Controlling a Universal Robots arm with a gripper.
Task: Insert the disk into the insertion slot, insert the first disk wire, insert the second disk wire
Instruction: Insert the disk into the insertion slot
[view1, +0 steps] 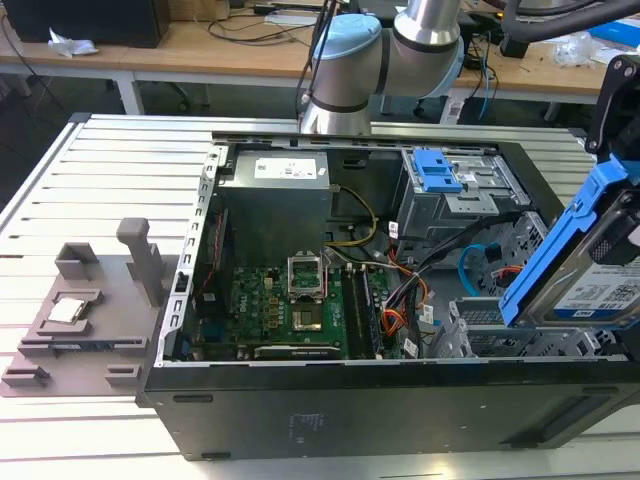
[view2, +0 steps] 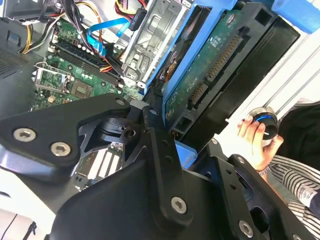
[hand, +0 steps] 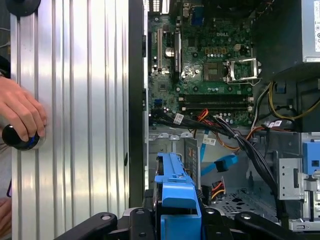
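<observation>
The gripper (hand: 177, 222) is clamping the disk (view1: 585, 270), its black jaws closing on either side of the bright blue plastic carrier (hand: 175, 192) that is framing the drive. In the exterior view the disk is hanging at the exterior view's right, tilting steeply with its lower end pointing down into the open computer case (view1: 300, 420); its flat silver-grey face is carrying a white-and-blue label (view1: 610, 295), and in the second wrist view its other face is showing a green circuit board (view2: 210, 70). Just beneath the disk the insertion slot (view1: 480, 335), a silver perforated sheet-metal cage, is sitting in the case's corner; the disk is not lying in its bay, and I cannot tell whether the carrier's lower end is touching the cage. Beside the slot a blue flat cable (view1: 470, 265) and dark and orange wires (view1: 398, 300) are running loose across the case; behind them a grey metal cage (view1: 465, 195) is bearing a blue ribbed latch (view1: 437, 172). The green motherboard (view1: 300, 300) is lying inside the case, with the grey power supply (view1: 275, 180) beyond it. In the first wrist view a person's hand (hand: 20, 112) is resting on a black knob (hand: 17, 137) on the slatted aluminium table (hand: 75, 100); a grey fixture (view1: 90, 300) is sitting on the table at the exterior view's left.
</observation>
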